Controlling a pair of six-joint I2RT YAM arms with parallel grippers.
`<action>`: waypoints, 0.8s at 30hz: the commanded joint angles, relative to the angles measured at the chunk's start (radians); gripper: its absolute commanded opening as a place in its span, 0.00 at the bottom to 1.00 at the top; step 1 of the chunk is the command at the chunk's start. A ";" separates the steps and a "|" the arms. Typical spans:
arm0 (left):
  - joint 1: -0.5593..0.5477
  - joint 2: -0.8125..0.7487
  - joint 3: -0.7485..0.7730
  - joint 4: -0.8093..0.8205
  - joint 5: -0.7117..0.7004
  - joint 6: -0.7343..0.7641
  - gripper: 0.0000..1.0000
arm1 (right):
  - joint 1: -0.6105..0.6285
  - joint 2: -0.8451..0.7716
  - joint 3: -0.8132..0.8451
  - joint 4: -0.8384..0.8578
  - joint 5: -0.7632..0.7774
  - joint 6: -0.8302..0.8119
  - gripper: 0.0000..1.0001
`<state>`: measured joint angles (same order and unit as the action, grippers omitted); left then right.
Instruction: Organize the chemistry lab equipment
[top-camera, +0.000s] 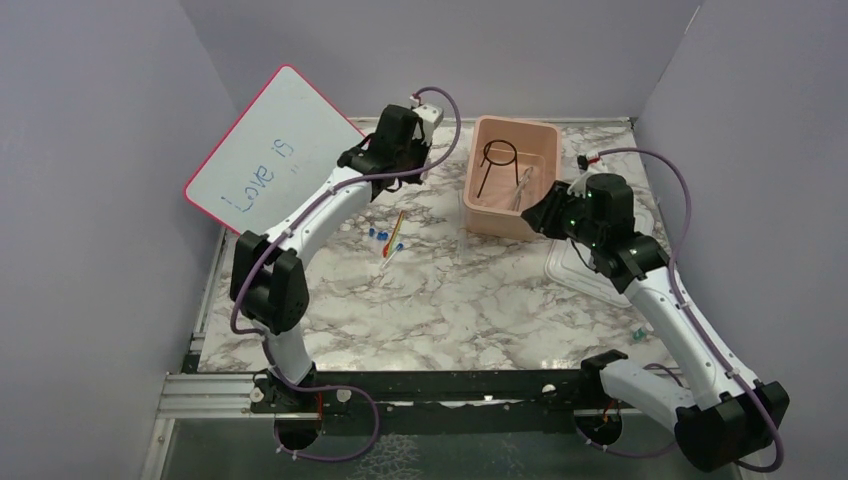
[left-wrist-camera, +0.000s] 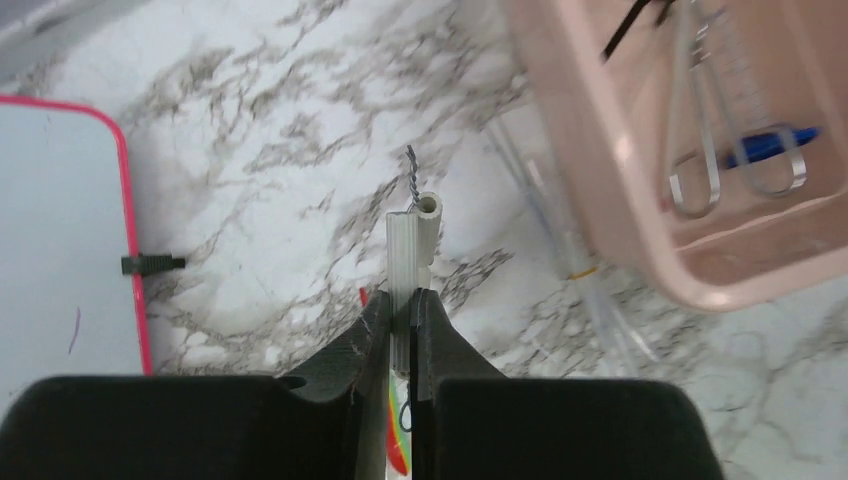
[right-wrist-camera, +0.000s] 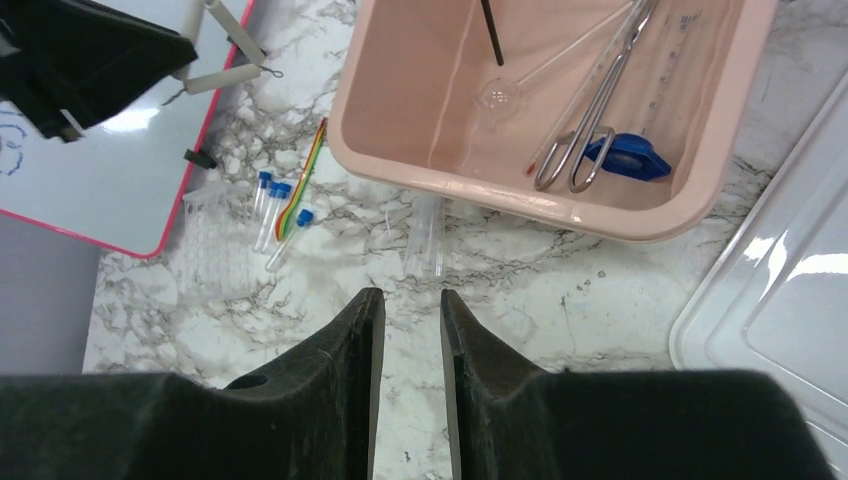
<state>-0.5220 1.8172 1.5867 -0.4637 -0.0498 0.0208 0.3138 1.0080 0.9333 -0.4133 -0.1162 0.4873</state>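
Observation:
My left gripper (top-camera: 408, 130) (left-wrist-camera: 401, 300) is shut on a clay triangle of white tubes on wire with twisted ends, held above the table beside the pink tub (top-camera: 478, 215). Inside the tub are a black wire ring stand (top-camera: 497, 160), metal tongs (right-wrist-camera: 590, 120) and a blue piece (right-wrist-camera: 625, 158). On the marble lie a red-yellow rod (top-camera: 394, 235) (right-wrist-camera: 300, 180), blue-capped vials (right-wrist-camera: 268, 200) and a clear tube (right-wrist-camera: 425, 235). My right gripper (top-camera: 540, 213) (right-wrist-camera: 412, 297) hangs open and empty over the table in front of the tub.
A pink-rimmed whiteboard (top-camera: 270, 150) leans at the back left. A white lid (top-camera: 580, 270) (right-wrist-camera: 770, 320) lies right of the tub, under my right arm. Grey walls close in the table on three sides.

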 joint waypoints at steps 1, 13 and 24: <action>-0.022 -0.088 0.097 0.006 0.182 -0.098 0.00 | -0.003 -0.048 0.045 -0.006 0.083 0.019 0.31; -0.173 0.010 0.270 0.013 0.335 -0.251 0.00 | -0.004 -0.138 0.024 -0.038 0.248 0.059 0.32; -0.217 0.265 0.376 0.019 0.298 -0.323 0.00 | -0.004 -0.181 -0.010 -0.066 0.265 0.080 0.32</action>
<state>-0.7448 2.0071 1.8931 -0.4553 0.2588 -0.2619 0.3138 0.8387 0.9428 -0.4526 0.1162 0.5503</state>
